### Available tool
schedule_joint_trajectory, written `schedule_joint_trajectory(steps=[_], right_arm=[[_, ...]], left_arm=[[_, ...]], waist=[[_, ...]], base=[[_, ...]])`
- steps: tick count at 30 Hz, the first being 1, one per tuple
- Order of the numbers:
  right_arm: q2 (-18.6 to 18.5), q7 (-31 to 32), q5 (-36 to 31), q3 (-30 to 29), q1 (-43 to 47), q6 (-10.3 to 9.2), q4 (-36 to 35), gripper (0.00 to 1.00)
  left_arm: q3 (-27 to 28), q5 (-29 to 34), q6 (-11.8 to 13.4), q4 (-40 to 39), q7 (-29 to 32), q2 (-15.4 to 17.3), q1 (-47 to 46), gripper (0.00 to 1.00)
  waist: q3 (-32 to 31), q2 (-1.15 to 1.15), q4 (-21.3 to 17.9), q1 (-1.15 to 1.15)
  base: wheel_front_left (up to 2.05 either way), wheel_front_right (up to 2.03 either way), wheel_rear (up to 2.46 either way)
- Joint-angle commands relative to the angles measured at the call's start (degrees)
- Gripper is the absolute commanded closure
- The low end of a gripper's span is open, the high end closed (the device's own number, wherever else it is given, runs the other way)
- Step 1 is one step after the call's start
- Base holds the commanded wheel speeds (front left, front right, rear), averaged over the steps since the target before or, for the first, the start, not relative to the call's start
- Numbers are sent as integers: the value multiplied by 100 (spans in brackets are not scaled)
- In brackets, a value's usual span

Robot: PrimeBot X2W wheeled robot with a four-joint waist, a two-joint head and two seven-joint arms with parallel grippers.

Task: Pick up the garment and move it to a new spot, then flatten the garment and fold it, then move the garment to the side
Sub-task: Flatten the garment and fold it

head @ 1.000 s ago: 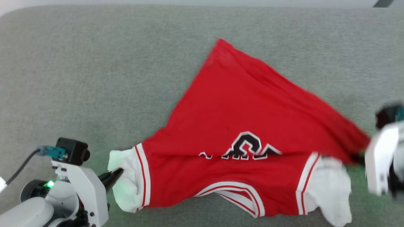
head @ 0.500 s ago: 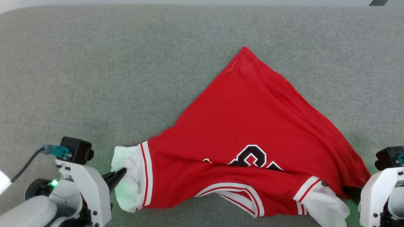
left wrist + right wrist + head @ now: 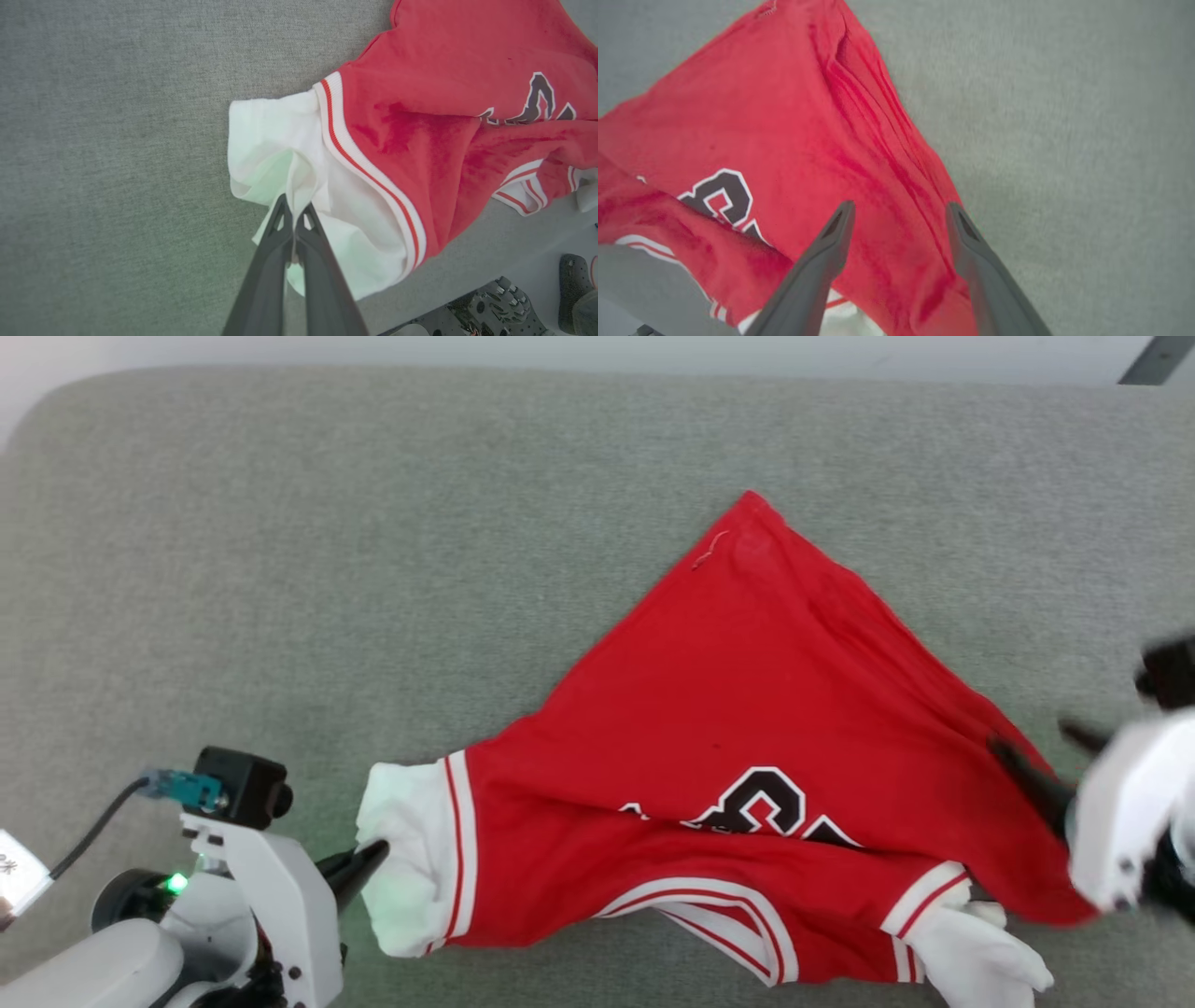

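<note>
**Fig.** We see the shirt (image 3: 747, 737) lying rumpled on the grey tabletop (image 3: 373, 569), toward its near right part. Our left hand (image 3: 295, 210) is clamped tight on the white sleeve (image 3: 280, 154). Our right hand (image 3: 900, 207) hangs over the shirt's red right edge, fingers spread wide, holding nothing.

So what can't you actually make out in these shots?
- Head view: the lettering on the garment is unreadable; a fold covers its lower part.
- Head view: the right gripper is smeared by motion blur, at the right edge.
- Head view: the white sleeve at lower right is cut by the bottom edge.
- Left wrist view: dark perforated shapes in the bottom corner, cropped, unidentifiable.
</note>
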Motion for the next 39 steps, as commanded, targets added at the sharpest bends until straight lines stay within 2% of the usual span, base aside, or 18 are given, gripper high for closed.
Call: schedule_joint_trajectory(steps=[1, 5, 10, 15, 23, 29, 30, 31, 34, 39], right_arm=[[-52, -106, -72, 127, -192, -9, 28, 0], [-150, -743, -162, 697, -1154, -9, 704, 0], [-285, -1465, -237, 1480, -2434, -9, 2184, 0], [-378, -1875, -82, 2387, -3636, -9, 3740, 0], [-424, -2069, 239, 3342, -4917, -9, 5778, 0], [-417, -1741, 391, 3869, -5310, -9, 6910, 0], [-447, -1671, 405, 3916, -5311, -10, 7115, 54], [-436, -1580, 438, 3941, -5296, -11, 7307, 100], [-357, -1467, 560, 3969, -5336, -10, 7635, 100], [-346, -1760, 709, 4000, -5631, -11, 7726, 100]], left_arm=[[-8, 41, -28, 2, 2, -39, -26, 100], [-47, 97, -88, 40, 40, -149, -112, 100], [-114, 182, -195, 146, 105, -340, -268, 100], [-177, 264, -334, 290, 160, -572, -441, 100], [-275, 380, -593, 619, 215, -1003, -747, 100], [-335, 443, -763, 857, 257, -1245, -925, 100], [-340, 450, -795, 903, 262, -1274, -946, 100], [-341, 449, -798, 942, 264, -1293, -962, 100], [-333, 435, -839, 1020, 261, -1320, -993, 100], [-280, 411, -832, 1099, 310, -1216, -1066, 100]], waist=[[15, 0, 74, 0], [79, 0, 258, 0], [199, 0, 541, 0], [334, 0, 838, 0], [540, 0, 1276, 0], [621, 0, 1508, 0], [627, 0, 1528, 0], [629, 0, 1536, 0], [628, 0, 1522, 0], [527, 0, 1359, 0]], base=[[0, 0, 0], [0, 0, 0], [0, 0, 0], [0, 0, 0], [0, 0, 0], [0, 0, 0], [0, 0, 0], [0, 0, 0], [0, 0, 0], [0, 0, 0]])
